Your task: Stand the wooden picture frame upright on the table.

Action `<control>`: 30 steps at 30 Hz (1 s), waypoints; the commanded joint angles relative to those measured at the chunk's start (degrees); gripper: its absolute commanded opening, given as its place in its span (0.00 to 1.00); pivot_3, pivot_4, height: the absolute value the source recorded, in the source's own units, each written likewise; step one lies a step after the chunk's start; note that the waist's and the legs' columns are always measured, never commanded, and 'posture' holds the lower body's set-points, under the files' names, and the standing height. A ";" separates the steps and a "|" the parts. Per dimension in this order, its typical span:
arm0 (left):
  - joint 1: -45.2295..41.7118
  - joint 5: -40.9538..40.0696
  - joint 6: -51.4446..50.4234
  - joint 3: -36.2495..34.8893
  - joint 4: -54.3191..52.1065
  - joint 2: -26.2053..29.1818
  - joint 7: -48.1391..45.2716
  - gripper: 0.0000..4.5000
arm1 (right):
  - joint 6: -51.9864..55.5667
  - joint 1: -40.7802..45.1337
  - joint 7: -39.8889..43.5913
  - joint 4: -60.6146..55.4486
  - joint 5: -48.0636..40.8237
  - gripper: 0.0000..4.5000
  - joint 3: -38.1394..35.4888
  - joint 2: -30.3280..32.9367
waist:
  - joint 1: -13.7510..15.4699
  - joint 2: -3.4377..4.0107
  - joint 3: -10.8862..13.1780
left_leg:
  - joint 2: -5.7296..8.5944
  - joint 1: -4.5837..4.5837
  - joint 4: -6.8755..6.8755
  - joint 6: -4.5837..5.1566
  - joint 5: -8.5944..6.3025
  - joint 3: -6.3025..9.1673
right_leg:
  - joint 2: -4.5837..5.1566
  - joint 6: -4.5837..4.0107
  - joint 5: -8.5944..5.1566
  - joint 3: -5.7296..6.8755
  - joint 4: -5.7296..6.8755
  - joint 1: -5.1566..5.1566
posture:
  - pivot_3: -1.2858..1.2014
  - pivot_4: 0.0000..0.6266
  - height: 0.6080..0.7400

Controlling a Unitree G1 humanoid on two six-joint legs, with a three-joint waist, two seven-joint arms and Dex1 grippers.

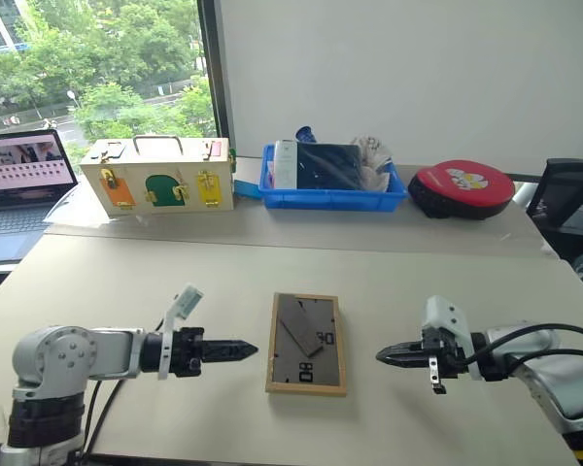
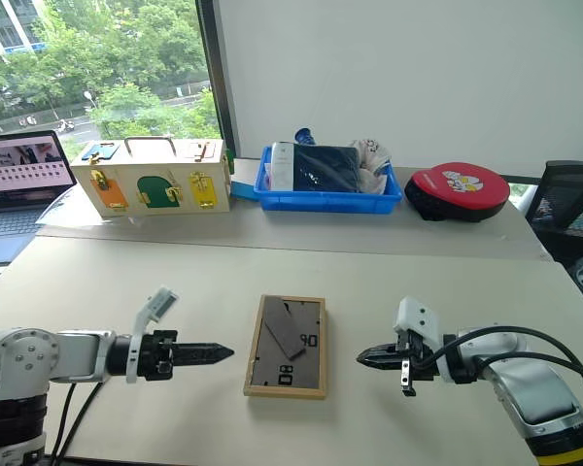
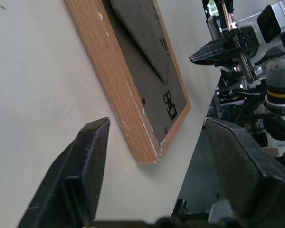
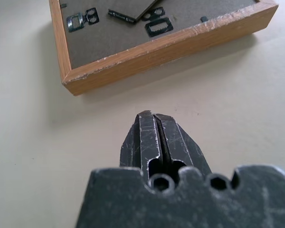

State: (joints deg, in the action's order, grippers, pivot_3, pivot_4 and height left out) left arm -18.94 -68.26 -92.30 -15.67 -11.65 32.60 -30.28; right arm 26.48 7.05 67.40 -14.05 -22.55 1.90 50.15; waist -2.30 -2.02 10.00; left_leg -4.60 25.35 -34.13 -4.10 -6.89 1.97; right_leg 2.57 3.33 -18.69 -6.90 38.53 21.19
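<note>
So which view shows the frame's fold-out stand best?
The left eye view: the whole frame lies back-up, stand folded flat. The right eye view matches. The left wrist view shows the stand's tip, the right wrist view a corner.

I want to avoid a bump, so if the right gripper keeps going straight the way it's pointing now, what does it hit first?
Most likely the wooden picture frame. The right gripper, fingers shut, points across the table at the frame's near long edge, with bare tabletop between them. If it is high enough, it might pass above the flat frame.
</note>
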 commanded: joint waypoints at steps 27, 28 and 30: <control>-3.00 -20.75 3.17 0.47 11.67 -17.86 38.69 0.99 | -1.01 7.60 -5.77 1.15 1.47 0.00 4.36 -9.67 | 1.39 0.15 -0.18 | 0.19 -0.12 -0.35 0.04 -0.03 0.19 | 0.05 0.12 0.07 -0.01 -0.07 -0.41 | 0.52 0.24 0.89; -2.65 -21.44 3.10 0.35 11.65 -16.10 38.61 0.99 | -1.01 8.03 -5.54 1.96 1.01 0.00 2.83 -8.84 | 1.38 0.15 -0.18 | 0.19 -0.12 -0.35 0.04 -0.03 0.19 | 0.05 0.12 0.07 -0.01 -0.07 -0.40 | 0.52 0.24 0.89; -2.05 -23.16 3.63 0.77 11.83 -13.10 38.67 0.99 | -0.93 8.94 -5.15 3.60 0.21 0.00 0.52 -7.51 | 1.09 0.15 -0.18 | 0.19 -0.12 -0.29 0.04 -0.03 0.19 | 0.04 0.12 0.07 -0.03 -0.07 -0.37 | 0.52 0.24 0.89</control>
State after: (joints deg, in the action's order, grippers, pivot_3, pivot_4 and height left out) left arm -22.15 -89.83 -89.00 -14.82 0.61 16.93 7.71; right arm 25.96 14.55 61.80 -11.09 -20.95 6.98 41.05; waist -1.21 -1.87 9.82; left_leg -4.41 25.23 -34.41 -4.06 -6.92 2.16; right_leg 2.60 3.44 -18.63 -6.93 38.47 20.83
